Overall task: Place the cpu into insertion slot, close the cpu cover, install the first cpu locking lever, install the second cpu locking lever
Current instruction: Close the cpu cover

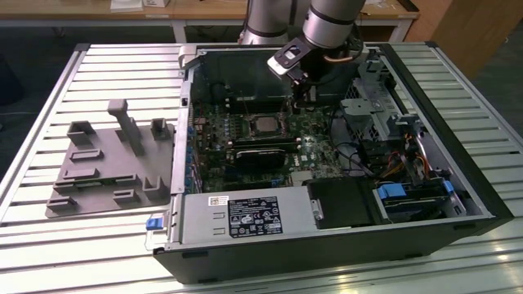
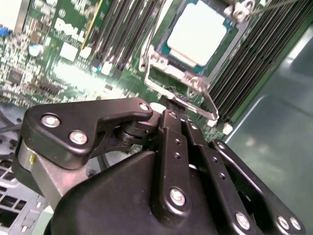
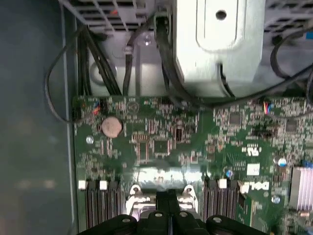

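1. My gripper (image 2: 171,111) is narrow. The fingers are pressed together and I see nothing pinched between them. The tips hang right at the edge of the socket (image 1: 247,125), deep inside the open case (image 1: 327,245).
2. The chip (image 2: 198,32) lies flat in the socket, silvery top up. The cover (image 2: 176,73) looks to be down around it, though I cannot tell whether it sits fully flush.
3. First worry: what I take for a thin silvery lever (image 2: 208,100) sits just beside my fingertips. With such a slim contact, a push that is off its line could let it slide off the tips and spring up instead of tucking under its catch.
4. Second worry: if the cover is not truly flat, force on a lever could load the chip unevenly and harm the contacts beneath, which I cannot see.
5. Third worry: the long black memory slots (image 2: 254,54) run close along the socket. Any sideways drift would put my finger links against them, or scrape the green board (image 3: 161,142).
6. Fourth worry: loose black cables (image 3: 98,63) hang by the board's far edge. A wide swing of the wrist there could snag one.
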